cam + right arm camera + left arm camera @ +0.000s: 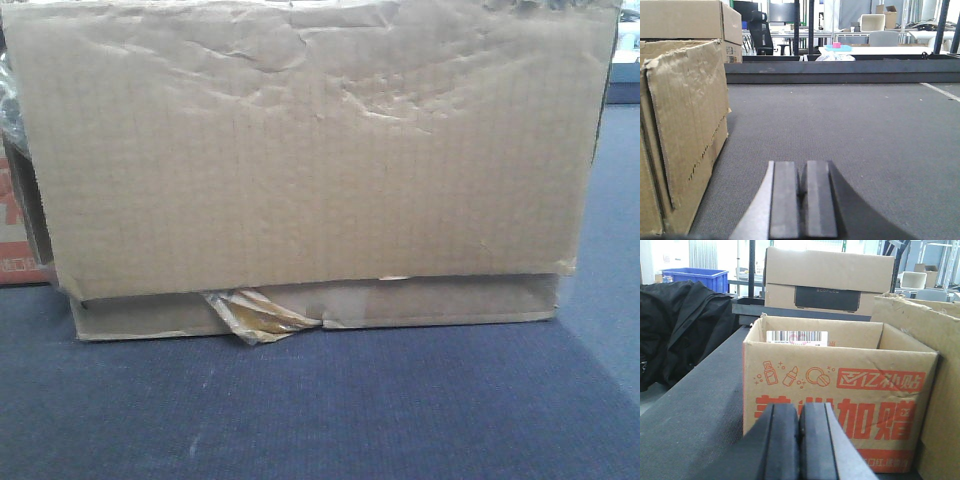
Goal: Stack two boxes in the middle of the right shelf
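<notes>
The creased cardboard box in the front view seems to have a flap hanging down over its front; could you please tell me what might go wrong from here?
The tall box is crumpled near its top, so it may buckle if squeezed. The red-printed carton stands close beside it, crowding the left gripper. Both it and the right gripper are shut and empty.

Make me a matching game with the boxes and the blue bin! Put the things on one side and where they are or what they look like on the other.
Things:
1. creased box
2. printed box
3. blue bin

Clues:
A. far at the back in the left wrist view
B. open top, red writing on its front
C. has a flap hanging down over its front

Pairs: 1-C, 2-B, 3-A
</notes>
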Controlling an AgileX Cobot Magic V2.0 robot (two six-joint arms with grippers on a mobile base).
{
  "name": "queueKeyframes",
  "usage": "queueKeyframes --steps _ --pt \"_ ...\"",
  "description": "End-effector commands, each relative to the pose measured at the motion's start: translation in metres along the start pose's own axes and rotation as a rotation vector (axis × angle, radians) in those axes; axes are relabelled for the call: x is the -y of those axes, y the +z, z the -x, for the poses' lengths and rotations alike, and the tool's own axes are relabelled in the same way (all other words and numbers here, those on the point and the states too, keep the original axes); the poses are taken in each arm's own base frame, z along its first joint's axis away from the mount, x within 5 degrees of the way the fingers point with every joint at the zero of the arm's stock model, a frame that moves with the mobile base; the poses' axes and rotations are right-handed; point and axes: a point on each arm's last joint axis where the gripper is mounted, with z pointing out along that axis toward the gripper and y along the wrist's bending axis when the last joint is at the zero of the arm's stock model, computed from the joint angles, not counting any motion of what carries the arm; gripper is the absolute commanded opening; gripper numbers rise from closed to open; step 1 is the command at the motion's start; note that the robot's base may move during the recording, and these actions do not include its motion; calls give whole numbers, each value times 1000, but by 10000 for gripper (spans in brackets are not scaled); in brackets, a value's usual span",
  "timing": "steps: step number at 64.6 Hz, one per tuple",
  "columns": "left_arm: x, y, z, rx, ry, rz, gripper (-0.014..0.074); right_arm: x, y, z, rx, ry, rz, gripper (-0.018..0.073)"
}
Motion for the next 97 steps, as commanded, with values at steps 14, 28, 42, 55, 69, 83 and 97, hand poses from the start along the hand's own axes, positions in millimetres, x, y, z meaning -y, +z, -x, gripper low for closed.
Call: queueKeyframes --steps 14,28,42,55,69,83,97 --pt "0 0 2 20 -5 0 -111 0 0 2 25 -8 -5 -151" --pt "0 0 3 22 -5 0 -111 0 0 2 25 -8 -5 -151" --pt "0 -1 7 70 -5 -2 -111 0 0 3 29 -15 -5 -151" --pt "0 -1 8 77 -4 -2 -111 0 0 3 29 -15 -5 -151" --pt "0 -1 12 128 -4 -3 -111 1 -1 14 159 -15 -12 -151" --pt "2 -7 47 267 -4 -9 -111 -1 -8 46 270 -11 -9 -151" --pt "6 -21 137 334 13 -12 -111 -8 -31 144 401 -13 12 -151"
